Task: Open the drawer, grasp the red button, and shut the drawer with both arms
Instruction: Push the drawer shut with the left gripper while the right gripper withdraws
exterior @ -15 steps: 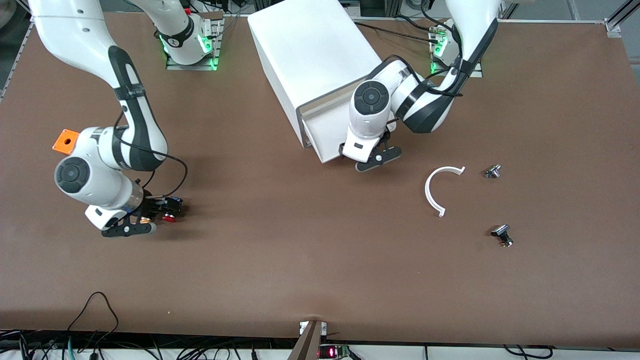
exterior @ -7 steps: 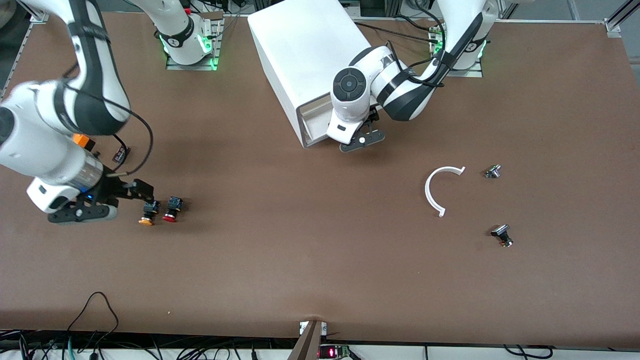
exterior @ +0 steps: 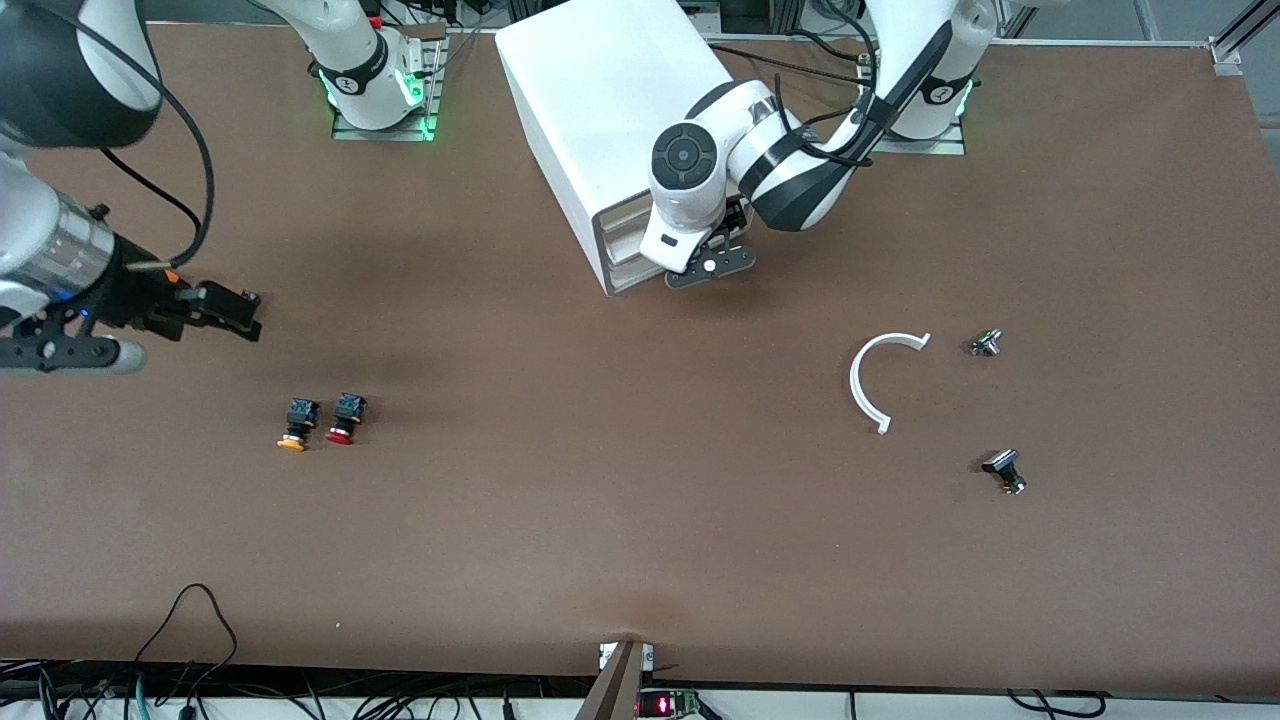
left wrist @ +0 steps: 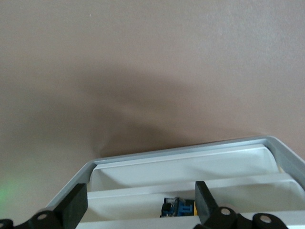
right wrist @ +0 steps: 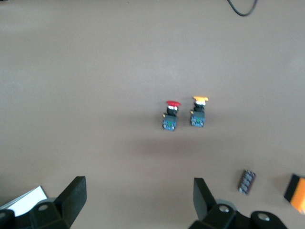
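The red button (exterior: pixel 341 421) lies on the table beside an orange-yellow button (exterior: pixel 293 426), toward the right arm's end. Both show in the right wrist view, red (right wrist: pixel 170 116) and orange-yellow (right wrist: pixel 198 113). My right gripper (exterior: pixel 225 312) is open and empty, raised above the table, apart from both buttons; it also shows in its own wrist view (right wrist: pixel 139 191). My left gripper (exterior: pixel 705 265) is open at the front of the white cabinet (exterior: pixel 610 100), fingers (left wrist: pixel 76 205) astride the drawer slats (left wrist: pixel 181 169). The drawer (exterior: pixel 625 250) sits pushed in among the others. A blue-and-yellow part (left wrist: pixel 178 208) shows between two slats.
A white C-shaped ring (exterior: pixel 880 375) and two small metal parts (exterior: pixel 986 343) (exterior: pixel 1004 470) lie toward the left arm's end. An orange box (right wrist: pixel 298 191) and a small dark piece (right wrist: pixel 246 181) lie near the right gripper.
The left gripper has pushed the pulled-out drawer back into the cabinet. The right gripper has risen away from the buttons, leaving the red one on the table.
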Available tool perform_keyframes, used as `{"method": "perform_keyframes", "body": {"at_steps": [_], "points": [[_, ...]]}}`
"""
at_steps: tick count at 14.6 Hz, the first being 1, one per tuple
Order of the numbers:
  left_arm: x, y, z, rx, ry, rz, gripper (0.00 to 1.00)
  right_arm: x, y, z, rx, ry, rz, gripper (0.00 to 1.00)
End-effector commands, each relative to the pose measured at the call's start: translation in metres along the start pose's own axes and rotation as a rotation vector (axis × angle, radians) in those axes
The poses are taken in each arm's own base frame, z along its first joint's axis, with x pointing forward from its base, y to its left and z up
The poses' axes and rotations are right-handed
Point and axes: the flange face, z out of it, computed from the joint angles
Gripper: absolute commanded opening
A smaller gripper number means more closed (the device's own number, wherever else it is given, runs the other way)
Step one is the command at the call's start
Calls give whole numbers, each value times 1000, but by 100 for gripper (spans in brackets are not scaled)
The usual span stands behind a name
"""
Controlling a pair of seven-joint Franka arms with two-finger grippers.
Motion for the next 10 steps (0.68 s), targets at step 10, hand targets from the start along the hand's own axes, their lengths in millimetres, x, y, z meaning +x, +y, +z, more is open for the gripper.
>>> {"method": "perform_keyframes", "body": {"at_steps": [10], "points": [[2, -4, -21, 15, -49, 15, 99, -65, 27, -95, -35, 25, 46, 99]]}}
